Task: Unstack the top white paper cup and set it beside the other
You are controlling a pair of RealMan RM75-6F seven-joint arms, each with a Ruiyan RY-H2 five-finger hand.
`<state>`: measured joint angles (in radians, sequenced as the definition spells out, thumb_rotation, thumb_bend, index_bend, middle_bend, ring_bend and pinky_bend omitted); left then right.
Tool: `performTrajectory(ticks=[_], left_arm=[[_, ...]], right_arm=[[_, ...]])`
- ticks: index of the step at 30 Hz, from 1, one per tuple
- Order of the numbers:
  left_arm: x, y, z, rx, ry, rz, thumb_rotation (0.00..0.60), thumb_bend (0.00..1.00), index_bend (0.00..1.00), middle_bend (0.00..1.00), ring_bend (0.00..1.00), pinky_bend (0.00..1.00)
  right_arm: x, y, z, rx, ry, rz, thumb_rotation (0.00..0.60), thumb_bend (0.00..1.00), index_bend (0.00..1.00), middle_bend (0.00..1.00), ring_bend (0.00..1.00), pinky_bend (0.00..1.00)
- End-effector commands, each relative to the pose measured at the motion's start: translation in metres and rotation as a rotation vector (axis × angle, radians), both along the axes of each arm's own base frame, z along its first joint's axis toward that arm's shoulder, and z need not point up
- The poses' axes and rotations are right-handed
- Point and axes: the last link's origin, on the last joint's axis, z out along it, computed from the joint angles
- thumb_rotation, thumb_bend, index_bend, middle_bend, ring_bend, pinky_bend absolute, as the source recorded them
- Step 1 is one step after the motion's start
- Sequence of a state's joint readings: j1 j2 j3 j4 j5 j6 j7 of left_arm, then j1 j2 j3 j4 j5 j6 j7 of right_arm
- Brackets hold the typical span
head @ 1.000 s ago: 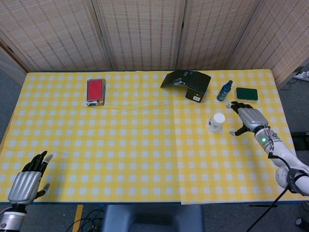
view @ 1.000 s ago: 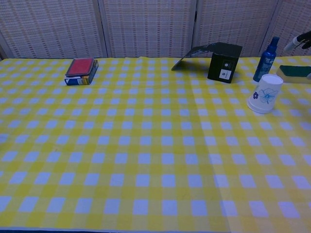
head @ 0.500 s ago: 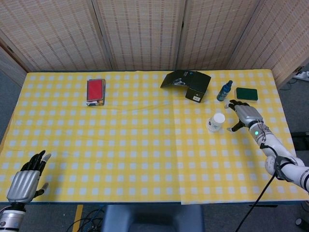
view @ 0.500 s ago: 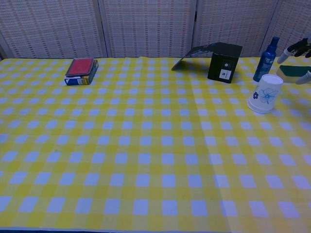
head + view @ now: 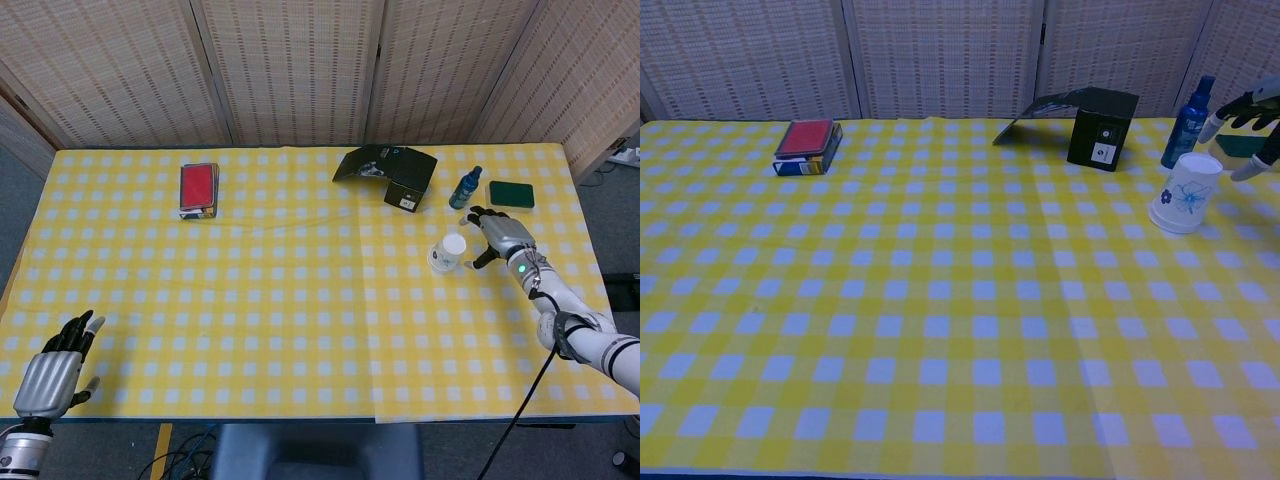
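Right hand [image 5: 500,232] moved closer, fingers spread, empty, just right of inverted paper cup stack [image 5: 447,253]. Left hand [image 5: 55,371] open, idle at near table edge.

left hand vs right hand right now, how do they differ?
The left hand sits at the near left corner of the yellow checked table, far from every object; the right hand is at the far right, right beside the upside-down white paper cup stack. The left hand shows only in the head view; the right hand shows in both. Both are open and hold nothing.
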<state>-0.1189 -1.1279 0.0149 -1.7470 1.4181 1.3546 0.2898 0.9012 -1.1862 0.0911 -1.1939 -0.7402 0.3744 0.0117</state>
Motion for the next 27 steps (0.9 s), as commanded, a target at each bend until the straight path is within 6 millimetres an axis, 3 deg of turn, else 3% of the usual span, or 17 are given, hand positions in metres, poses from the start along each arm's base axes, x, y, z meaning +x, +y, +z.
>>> performTrajectory(ticks=[1, 11, 27], left_arm=[[0.0, 0.0, 0.0, 0.0, 0.0, 0.001, 0.6, 0.32, 0.04, 0.0, 0.0, 0.23], [-0.001, 0.0, 0.001, 0.001, -0.003, 0.003, 0.6, 0.32, 0.04, 0.0, 0.0, 0.23], [-0.002, 0.0, 0.002, 0.001, -0.002, -0.001, 0.6, 0.32, 0.04, 0.0, 0.0, 0.23]], right_arm=[[0.001, -0.002, -0.004, 0.005, -0.002, 0.004, 0.6, 0.21, 0.19, 0.0, 0.0, 0.0], [0.003, -0.008, -0.015, 0.012, -0.006, 0.009, 0.6, 0.21, 0.22, 0.0, 0.0, 0.0], [0.004, -0.013, -0.02, -0.012, 0.001, 0.02, 0.6, 0.24, 0.35, 0.02, 0.0, 0.0]])
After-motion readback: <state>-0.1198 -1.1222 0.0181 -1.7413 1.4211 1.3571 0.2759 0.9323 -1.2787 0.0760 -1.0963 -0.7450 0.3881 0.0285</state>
